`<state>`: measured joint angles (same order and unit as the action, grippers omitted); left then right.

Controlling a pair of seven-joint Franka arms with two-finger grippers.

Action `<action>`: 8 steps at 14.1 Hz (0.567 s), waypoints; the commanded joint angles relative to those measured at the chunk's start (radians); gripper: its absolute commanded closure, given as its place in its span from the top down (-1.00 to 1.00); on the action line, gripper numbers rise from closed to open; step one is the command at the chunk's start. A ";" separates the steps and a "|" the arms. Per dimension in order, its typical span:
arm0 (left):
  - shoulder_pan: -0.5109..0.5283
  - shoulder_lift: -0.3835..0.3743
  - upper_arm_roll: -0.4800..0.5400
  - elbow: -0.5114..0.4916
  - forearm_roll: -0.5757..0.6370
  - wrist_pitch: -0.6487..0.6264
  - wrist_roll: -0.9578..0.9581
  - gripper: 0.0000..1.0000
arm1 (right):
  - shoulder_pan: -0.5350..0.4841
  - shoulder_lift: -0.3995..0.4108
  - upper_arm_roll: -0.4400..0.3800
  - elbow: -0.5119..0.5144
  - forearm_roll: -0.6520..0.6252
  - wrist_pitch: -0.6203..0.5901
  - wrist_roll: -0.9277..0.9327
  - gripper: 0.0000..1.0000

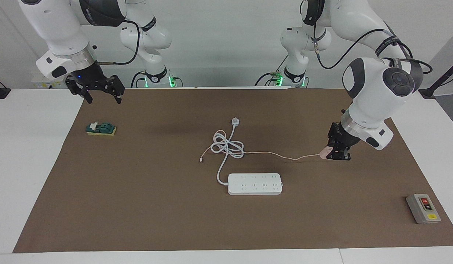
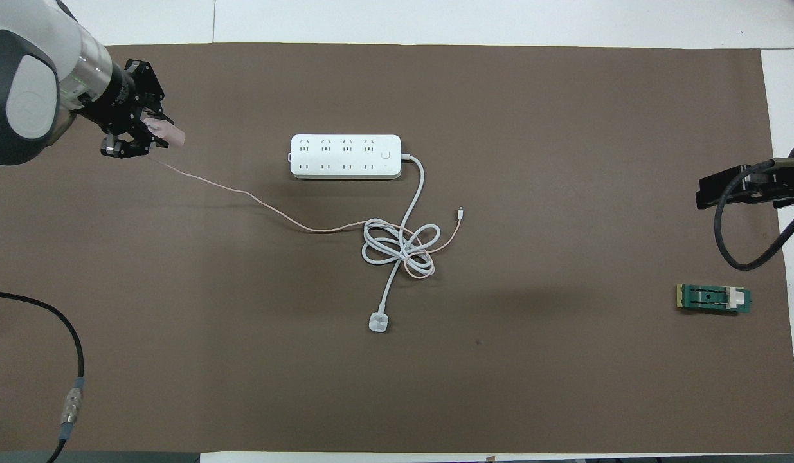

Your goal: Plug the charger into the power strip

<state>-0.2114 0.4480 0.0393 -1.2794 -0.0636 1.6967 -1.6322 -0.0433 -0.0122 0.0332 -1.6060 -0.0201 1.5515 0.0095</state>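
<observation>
The white power strip (image 1: 255, 183) (image 2: 345, 156) lies flat in the middle of the brown mat, its thick white cord coiled nearer to the robots. My left gripper (image 1: 332, 154) (image 2: 146, 136) is shut on the pale-pink charger (image 1: 325, 153) (image 2: 167, 133) and holds it well above the mat, toward the left arm's end of the table from the strip. The thin pink cable (image 1: 281, 154) (image 2: 255, 199) trails from the charger to the coil. My right gripper (image 1: 99, 94) is open and empty, raised over the mat's corner, and waits.
The cord's white round-cornered plug (image 1: 235, 121) (image 2: 378, 322) lies nearer to the robots than the coil. A green block (image 1: 101, 129) (image 2: 713, 299) sits at the right arm's end. A grey box with red and yellow buttons (image 1: 423, 208) sits at the left arm's end, farther out.
</observation>
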 commanded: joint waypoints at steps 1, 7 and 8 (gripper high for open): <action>-0.055 0.061 0.008 0.002 0.018 0.073 -0.098 -1.00 | -0.007 -0.021 0.008 -0.031 -0.004 0.002 -0.022 1.00; -0.161 0.178 0.007 0.005 0.016 0.215 -0.270 -1.00 | 0.005 -0.022 0.010 -0.031 -0.006 0.001 -0.025 1.00; -0.183 0.188 0.007 0.005 0.016 0.218 -0.274 -1.00 | 0.003 -0.022 0.008 -0.029 -0.006 0.001 -0.025 1.00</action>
<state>-0.3488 0.6083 0.0345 -1.2823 -0.0636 1.8876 -1.8618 -0.0331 -0.0123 0.0370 -1.6113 -0.0201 1.5515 0.0095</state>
